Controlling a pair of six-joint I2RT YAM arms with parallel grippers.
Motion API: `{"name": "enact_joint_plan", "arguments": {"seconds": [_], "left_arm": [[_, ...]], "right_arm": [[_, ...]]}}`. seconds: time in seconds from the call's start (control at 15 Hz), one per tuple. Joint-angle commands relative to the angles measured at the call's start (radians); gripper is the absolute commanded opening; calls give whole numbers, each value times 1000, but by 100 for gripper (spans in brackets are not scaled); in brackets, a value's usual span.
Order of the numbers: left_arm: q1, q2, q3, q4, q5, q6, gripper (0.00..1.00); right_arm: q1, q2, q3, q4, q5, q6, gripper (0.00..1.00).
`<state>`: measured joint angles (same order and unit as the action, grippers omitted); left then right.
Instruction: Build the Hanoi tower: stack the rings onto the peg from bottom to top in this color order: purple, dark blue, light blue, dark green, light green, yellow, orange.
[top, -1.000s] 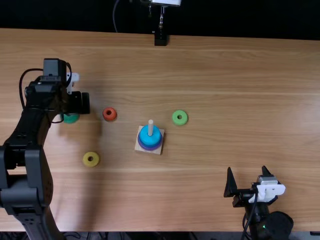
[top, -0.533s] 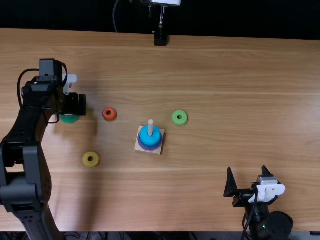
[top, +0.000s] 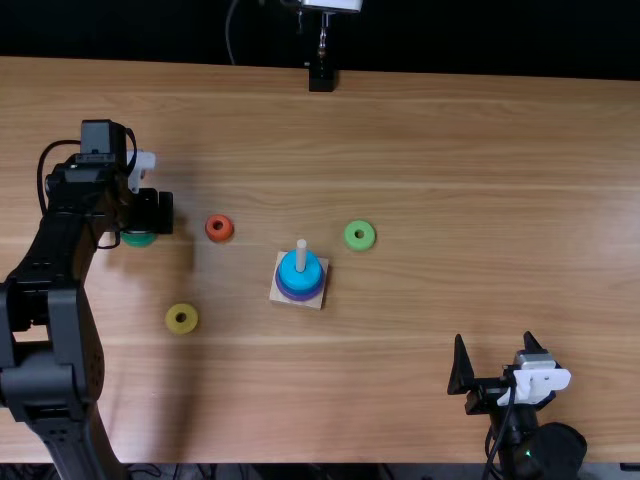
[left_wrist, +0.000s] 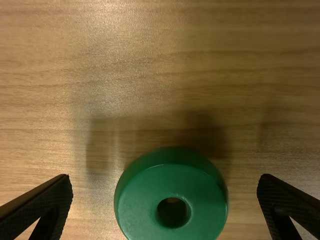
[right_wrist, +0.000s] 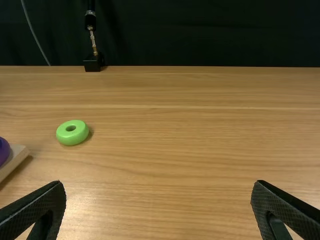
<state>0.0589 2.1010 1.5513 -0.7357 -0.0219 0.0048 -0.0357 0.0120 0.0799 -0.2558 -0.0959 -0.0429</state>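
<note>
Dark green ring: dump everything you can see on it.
The dark green ring is a thick disc with a flat-looking top, rounded edge and round central hole. Its surface is smooth, one even color; painted wood or plastic, can't tell. It lies flat on the table, off the peg, left of the orange ring in the top view, partly covered there by the left arm. The left end effector is open around it, with a gap to each finger; only the table touches it.
</note>
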Motion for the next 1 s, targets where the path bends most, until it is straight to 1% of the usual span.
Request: {"name": "enact_joint_plan", "arguments": {"seconds": [0.0,0.67,0.93], "left_arm": [[2,25,20,-4,5,17,100],[2,42,15,-30,5,15,100],[5,44,4,-72,4,17,100]], "right_arm": [[-12,-12,-65,-64,-3,1,100],[-12,-12,-65,-64,-3,1,100],[-12,-12,-65,-64,-3,1,100]]}}
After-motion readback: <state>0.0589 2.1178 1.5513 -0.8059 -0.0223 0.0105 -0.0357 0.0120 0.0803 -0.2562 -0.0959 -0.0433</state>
